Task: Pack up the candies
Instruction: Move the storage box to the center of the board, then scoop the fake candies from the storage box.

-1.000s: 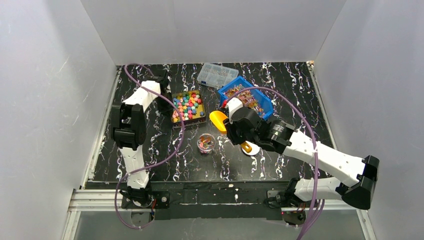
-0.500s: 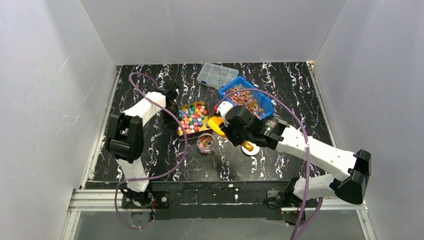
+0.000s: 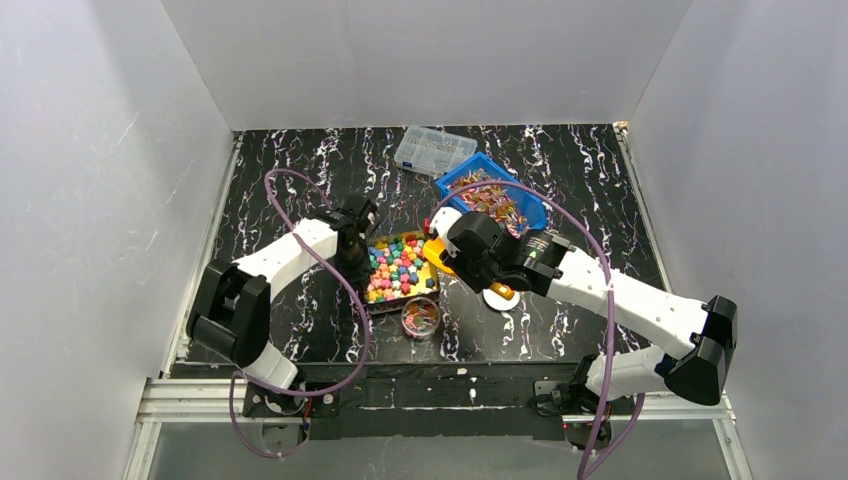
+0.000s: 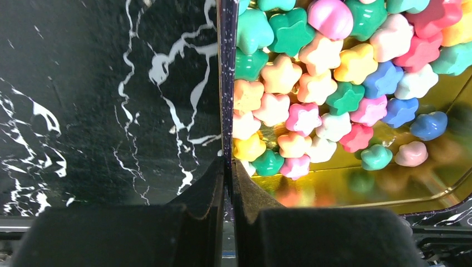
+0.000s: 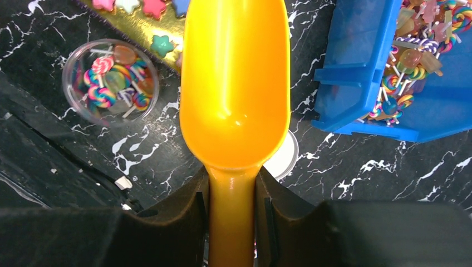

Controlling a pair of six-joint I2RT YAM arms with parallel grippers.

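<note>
The star-shaped candies (image 4: 311, 89) are heaped in a shallow gold tray (image 4: 356, 186) at the middle of the top view. Tiny lollipops (image 5: 406, 61) fill a blue bin (image 5: 356, 67) at upper right, and a few sit in a clear cup (image 5: 65, 83) just beside the tray's near corner.

The left pincer (image 4: 227, 167) is pinched tight on the tray's thin left wall. The right pincer (image 5: 232, 186) stands narrow, clamped on the handle of an orange scoop (image 5: 235, 83) whose bowl looks bare.

These sweets look light, hard and smooth — likely to roll and skid, and too small to pinch one by one. Scooping them suits better, with the stiff scoop held low on its handle as it is. The tray seems light enough to slide under a push, so the grip on its wall is a sensible place to steady it.

Room is tight on the right: the scoop hangs between tray, cup and bin, over a white lid (image 5: 281, 158). Dark worktop (image 4: 111, 111) lies open left of the tray — the tray's low rim and the cup's narrow mouth are the edges to mind.
</note>
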